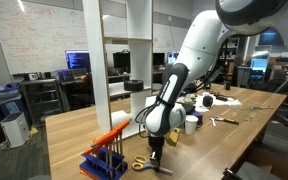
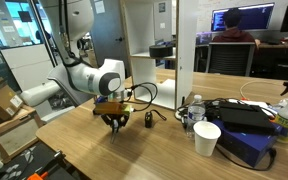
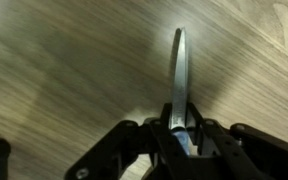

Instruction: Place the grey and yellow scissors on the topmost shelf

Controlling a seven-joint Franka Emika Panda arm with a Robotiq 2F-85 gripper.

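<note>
Grey-bladed scissors (image 1: pixel 142 162) sit just beside the blue rack (image 1: pixel 106 160), yellow handles toward it. The gripper (image 1: pixel 156 153) stands over them, its fingers (image 3: pixel 206 135) clamped together on the blade.

Thin scissors (image 3: pixel 179 75) between jaws of tool (image 3: pixel 181 138)

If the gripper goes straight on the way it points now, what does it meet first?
Pointing down, the gripper would probably meet the wooden table, with the blade of the grey and yellow scissors held between its jaws in the wrist view. The remaining gap is unclear.
</note>
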